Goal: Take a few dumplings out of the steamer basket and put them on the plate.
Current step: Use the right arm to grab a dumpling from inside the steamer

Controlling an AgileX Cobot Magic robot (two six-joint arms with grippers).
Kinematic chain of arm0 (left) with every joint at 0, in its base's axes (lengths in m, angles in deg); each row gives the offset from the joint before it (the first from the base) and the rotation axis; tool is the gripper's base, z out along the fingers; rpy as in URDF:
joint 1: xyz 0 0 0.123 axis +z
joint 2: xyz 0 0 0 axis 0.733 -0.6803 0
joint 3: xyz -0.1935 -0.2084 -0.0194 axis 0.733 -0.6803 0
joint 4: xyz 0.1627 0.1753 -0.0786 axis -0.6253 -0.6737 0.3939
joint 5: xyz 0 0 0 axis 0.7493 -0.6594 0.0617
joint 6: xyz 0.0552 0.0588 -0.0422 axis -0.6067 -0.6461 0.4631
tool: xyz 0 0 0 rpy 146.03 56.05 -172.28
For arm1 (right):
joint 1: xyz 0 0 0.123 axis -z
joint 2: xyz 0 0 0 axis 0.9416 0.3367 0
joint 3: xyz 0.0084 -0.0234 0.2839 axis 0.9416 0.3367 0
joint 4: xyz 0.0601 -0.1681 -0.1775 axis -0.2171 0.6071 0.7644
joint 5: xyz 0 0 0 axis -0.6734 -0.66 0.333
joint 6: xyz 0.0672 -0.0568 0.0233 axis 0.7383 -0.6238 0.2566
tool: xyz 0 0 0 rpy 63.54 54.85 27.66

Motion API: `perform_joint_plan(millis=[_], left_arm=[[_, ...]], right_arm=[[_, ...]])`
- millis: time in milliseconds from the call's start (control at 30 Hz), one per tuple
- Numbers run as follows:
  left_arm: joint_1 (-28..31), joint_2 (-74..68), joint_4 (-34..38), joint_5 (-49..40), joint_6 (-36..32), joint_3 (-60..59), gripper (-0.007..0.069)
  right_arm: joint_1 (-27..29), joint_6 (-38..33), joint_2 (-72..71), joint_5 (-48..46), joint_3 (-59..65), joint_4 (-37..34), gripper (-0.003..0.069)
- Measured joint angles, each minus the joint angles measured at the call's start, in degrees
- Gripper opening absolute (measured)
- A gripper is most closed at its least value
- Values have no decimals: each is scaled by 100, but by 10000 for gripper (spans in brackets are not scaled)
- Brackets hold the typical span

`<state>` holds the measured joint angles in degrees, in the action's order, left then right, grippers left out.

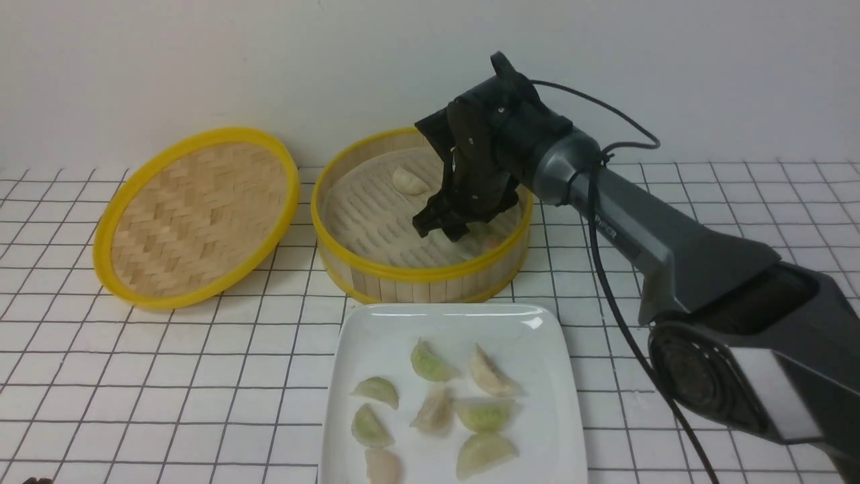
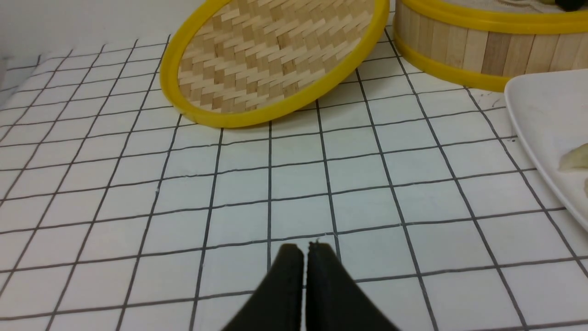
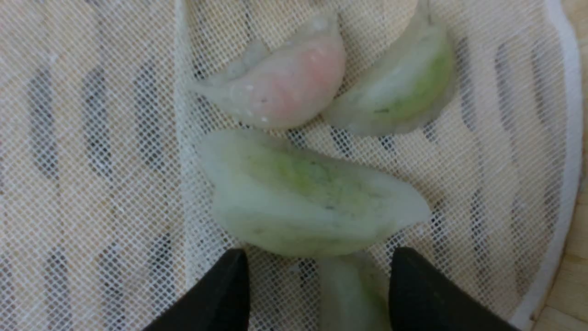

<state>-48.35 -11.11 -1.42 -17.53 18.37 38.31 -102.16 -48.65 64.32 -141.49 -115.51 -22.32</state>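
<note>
The steamer basket (image 1: 420,279) stands at the middle back. My right gripper (image 1: 447,228) is down inside its right half, open. In the right wrist view its jaws (image 3: 321,262) stand wide apart just over the liner (image 3: 92,138), with a pale green dumpling (image 3: 349,294) lying between them, untouched. Ahead of the tips lie a large green dumpling (image 3: 308,193), a pinkish one (image 3: 285,87) and another green one (image 3: 404,87). A cream dumpling (image 1: 408,180) sits at the basket's back. The white plate (image 1: 376,329) in front holds several dumplings (image 1: 430,363). My left gripper (image 2: 303,250) is shut and empty over the tiled table.
The shallow woven lid (image 1: 195,215) leans tilted left of the basket; it also shows in the left wrist view (image 2: 275,55), with the basket wall (image 2: 487,50) and the plate's edge (image 2: 546,105) beside it. A white wall stands behind. My right arm reaches in from the right.
</note>
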Motion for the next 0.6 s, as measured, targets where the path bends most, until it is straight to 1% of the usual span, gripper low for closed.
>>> perform_joint_plan(millis=[67,167,233,267,500,600], left_arm=[[0,0,0,0,0,0,-6],[0,0,0,0,0,0,-6],[0,0,0,0,0,0,-6],[0,0,0,0,0,0,-6],[0,0,0,0,0,0,-6],[0,0,0,0,0,0,-6]], right_arm=[[0,38,-30,56,106,12,382],[0,50,-57,96,174,12,335],[0,50,-100,97,217,33,178],[0,50,-142,76,233,16,144],[0,62,-784,-22,281,-55,143],[-5,68,-1597,-17,623,-386,143]])
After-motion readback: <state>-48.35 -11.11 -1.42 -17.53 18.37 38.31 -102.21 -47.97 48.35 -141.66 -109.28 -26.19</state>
